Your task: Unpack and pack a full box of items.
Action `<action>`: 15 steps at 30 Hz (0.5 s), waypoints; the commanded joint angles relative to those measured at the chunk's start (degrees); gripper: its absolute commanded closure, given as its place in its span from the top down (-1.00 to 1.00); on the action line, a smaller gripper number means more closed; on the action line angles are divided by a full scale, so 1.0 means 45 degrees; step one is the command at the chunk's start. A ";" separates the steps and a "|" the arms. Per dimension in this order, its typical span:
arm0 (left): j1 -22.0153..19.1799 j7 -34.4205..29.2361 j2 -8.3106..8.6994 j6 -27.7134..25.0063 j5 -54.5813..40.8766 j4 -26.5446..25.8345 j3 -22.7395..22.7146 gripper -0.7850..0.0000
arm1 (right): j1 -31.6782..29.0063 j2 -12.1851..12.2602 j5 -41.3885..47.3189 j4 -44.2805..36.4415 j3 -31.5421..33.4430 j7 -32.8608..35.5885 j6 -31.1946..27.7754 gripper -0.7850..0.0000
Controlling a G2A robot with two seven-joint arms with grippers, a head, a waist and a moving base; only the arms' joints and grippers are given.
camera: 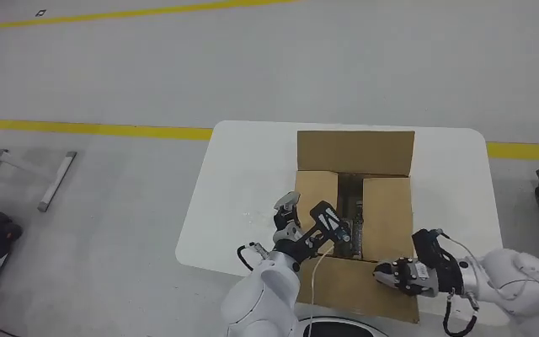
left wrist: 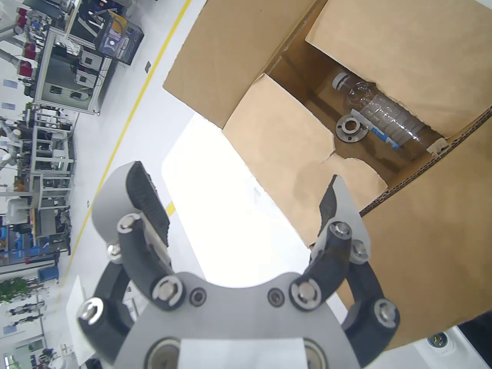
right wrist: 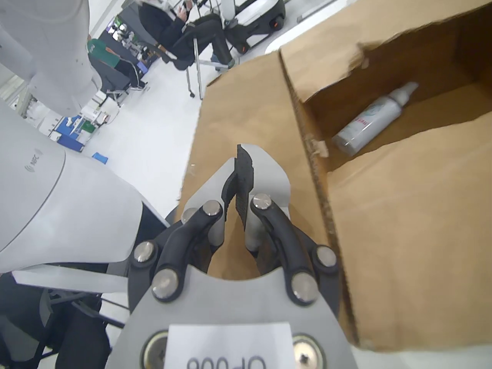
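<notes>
Left gripper [left wrist: 236, 186], closest to the lens, hangs over the left edge of the cardboard box [camera: 354, 152] with its jaws spread wide and nothing between them. That stance suits a reach into the opening rather than a carry. The box sits near the middle of the white table [camera: 244, 168]. Its far flap is folded out flat, while the left flap [camera: 316, 189] and right flap [camera: 387, 211] lean inward, leaving only a narrow slot between them.

Through that slot a clear plastic bottle [left wrist: 378, 120] lies on its side on the box floor, with a metal flange ring [left wrist: 350, 128] right against it. A white spray bottle [right wrist: 371, 122] lies on the floor too. With the items inside, unpacking looks barely begun, and the inward flaps are likely what stands in the way.

At the right end of the near flap [camera: 354, 286] sits the right gripper [right wrist: 241, 163], its pads pressed together. I cannot tell whether any cardboard is pinched between them. Its place there would serve to keep that flap down and the box steady — a judgement only.
</notes>
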 commanded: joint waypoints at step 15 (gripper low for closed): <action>0.0000 0.0000 0.0000 0.0000 -0.0001 0.0000 0.0000 1.00 | -0.1419 -0.0581 -0.1837 0.3050 0.2093 -0.6577 0.2846 -1.00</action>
